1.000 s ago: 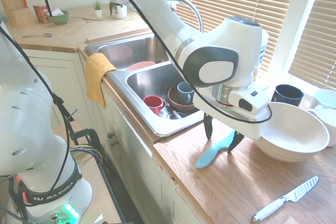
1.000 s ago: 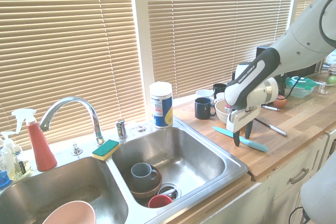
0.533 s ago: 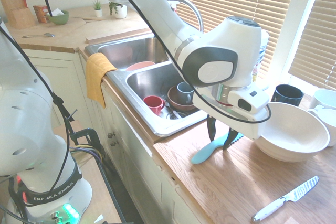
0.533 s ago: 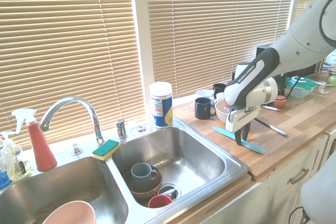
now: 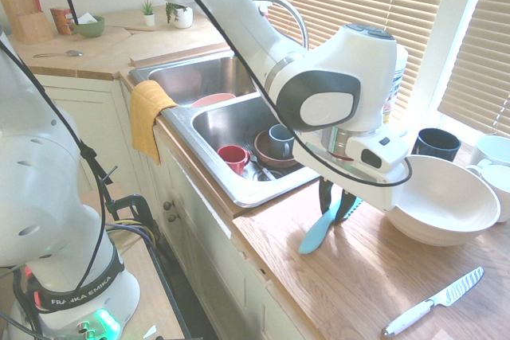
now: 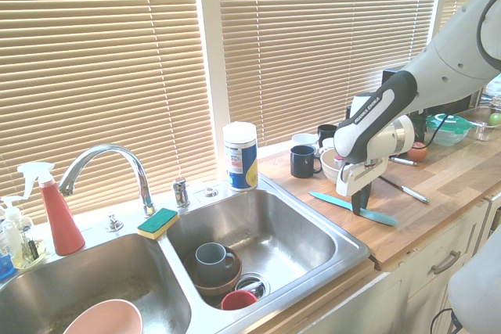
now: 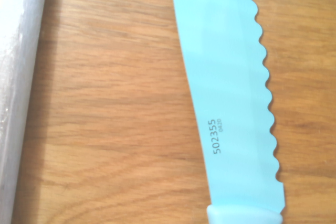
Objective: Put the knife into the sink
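"Turquoise item first: where is the knife [image 5: 313,238]?"

"On the wooden counter [image 5: 299,296], just beside the sink [image 6: 348,253] and outside its basins. Its blade is serrated and bears the print 502355."

"State of the gripper [image 5: 335,209]?"

"Fingers brought together, clamped on the knife, at the counter beside the sink."

"Other items on that side?"

"A white bowl [image 5: 446,206], farther from the sink than the turquoise one. A white-handled knife [image 5: 411,314] with a silver blade lies farther off from the sink too. A dark mug [image 6: 303,162] stands between the bowl and the sink's back corner, by the blinds [image 6: 329,52]."

"Contents of the sink?"

"Nearer basin to the knife: a grey mug [image 6: 211,263] in a brown bowl [image 5: 264,148], with a red cup [image 6: 238,300] beside them. Other basin: a pink bowl [image 6: 106,320]."

"And around its edge?"

"Sponge [image 6: 158,223] on the sink's rim between the basins, at the back. Faucet [image 6: 143,185] behind it. Yellow towel [image 5: 149,115] hanging at the sink's front."
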Tool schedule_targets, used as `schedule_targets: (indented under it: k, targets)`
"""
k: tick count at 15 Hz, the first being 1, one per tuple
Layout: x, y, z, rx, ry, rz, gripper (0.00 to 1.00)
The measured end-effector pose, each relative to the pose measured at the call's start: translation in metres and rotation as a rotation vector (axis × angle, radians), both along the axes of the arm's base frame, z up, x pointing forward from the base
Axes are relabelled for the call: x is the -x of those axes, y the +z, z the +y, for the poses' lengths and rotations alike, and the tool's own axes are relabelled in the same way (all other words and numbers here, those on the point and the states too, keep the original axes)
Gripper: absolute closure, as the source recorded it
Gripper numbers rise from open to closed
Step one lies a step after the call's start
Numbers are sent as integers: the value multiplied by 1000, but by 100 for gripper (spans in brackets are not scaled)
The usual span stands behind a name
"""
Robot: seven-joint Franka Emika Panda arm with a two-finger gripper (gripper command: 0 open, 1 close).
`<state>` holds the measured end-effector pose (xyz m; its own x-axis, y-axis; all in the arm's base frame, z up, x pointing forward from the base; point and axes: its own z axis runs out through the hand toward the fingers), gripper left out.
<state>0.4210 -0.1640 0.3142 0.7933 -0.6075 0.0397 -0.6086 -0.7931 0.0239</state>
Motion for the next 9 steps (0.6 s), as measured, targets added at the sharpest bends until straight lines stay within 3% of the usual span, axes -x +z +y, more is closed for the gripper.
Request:
schedule_targets:
  k: [4, 9]
  targets:
    - [0, 8, 1, -1, -4, -15, 100]
    - [3, 70, 13, -15, -8, -95, 100]
